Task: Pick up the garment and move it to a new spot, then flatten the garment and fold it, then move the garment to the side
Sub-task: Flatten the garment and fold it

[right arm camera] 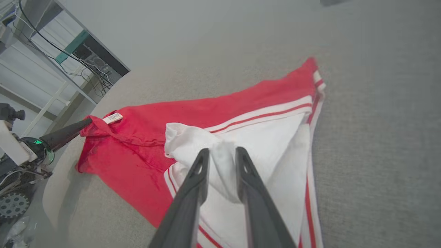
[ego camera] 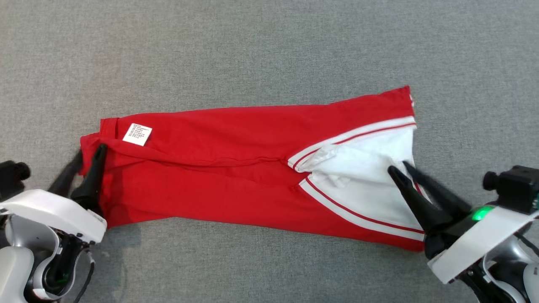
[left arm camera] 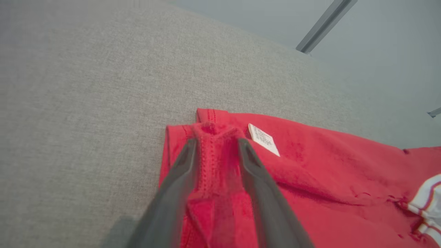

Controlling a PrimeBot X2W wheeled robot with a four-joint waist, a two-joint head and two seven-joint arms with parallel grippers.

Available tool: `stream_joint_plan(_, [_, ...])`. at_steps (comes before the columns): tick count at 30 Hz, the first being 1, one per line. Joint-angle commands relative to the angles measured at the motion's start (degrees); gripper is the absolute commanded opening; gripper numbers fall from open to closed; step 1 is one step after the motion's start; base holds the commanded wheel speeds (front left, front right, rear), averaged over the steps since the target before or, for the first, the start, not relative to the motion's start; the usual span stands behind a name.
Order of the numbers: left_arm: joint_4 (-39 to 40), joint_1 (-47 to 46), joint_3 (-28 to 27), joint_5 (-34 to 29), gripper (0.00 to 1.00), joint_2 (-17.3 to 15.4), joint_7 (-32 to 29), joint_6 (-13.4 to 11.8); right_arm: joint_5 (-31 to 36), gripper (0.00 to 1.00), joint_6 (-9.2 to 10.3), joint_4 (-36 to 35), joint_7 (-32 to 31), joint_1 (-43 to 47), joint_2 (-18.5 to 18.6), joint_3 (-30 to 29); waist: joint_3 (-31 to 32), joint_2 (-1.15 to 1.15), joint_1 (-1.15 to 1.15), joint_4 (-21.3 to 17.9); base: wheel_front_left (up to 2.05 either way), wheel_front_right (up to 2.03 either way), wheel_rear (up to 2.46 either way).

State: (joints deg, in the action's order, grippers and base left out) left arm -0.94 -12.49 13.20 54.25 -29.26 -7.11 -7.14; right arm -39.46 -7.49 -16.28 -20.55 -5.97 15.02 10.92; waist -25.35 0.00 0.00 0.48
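- Lower left of head view: left gripper [ego camera: 90,150], fingers parted, straddling a raised ridge of red cloth at the left end of the garment [ego camera: 219,168].
- Lower right: right gripper [ego camera: 398,166], fingers parted by a narrower gap, white fold between them; judged loose rather than pinched.
- Mid-frame, between the two: garment flat on the grey tabletop [ego camera: 269,50], long axis left to right, white panel [ego camera: 362,168] at the right end, label [ego camera: 137,134] near the left.
- One gripper at each short end, neither nearer the middle; judged suited to a two-arm move.
- Far side: red edge rising toward upper right, tabletop beyond.
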Motion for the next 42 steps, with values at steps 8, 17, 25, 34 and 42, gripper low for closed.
stream_joint_plan(8, [1.90, 0.75, -3.71, -4.21, 1.00, 5.78, 16.44, -1.39, 6.34, 1.00, 0.00, 1.26, 10.26, -0.89, -5.90, -4.72, 1.99, 0.00, 0.00, -0.38, 0.00, 0.00, 0.00])
stream_joint_plan(17, [1.62, -0.20, -4.87, -18.53, 1.00, 7.32, 22.26, -1.22, 16.54, 1.00, 0.00, 6.39, 21.70, -3.40, -8.03, -9.77, 5.18, 0.00, 0.00, 0.59, 0.00, 0.00, 0.00])
stream_joint_plan(25, [0.59, 2.08, -6.12, -28.22, 1.00, 8.46, 22.32, 3.23, 23.81, 1.00, 0.00, 10.98, 26.38, -3.85, -8.24, -11.19, 6.90, 0.00, 0.00, 1.77, 0.00, 0.00, 0.00])
stream_joint_plan(34, [-1.20, 2.41, -7.73, -30.42, 1.00, 11.29, 22.31, 7.05, 23.03, 1.00, 0.00, 14.13, 26.04, -3.46, -8.45, -11.14, 7.52, 0.00, 0.00, 2.99, 0.00, 0.00, 0.00])
stream_joint_plan(42, [-2.73, 1.28, -7.65, -31.39, 1.00, 12.83, 22.31, 8.62, 21.71, 1.00, 0.00, 22.89, 24.43, -3.71, -7.99, -10.32, 6.52, 0.00, 0.00, 4.04, 0.00, 0.00, 0.00])
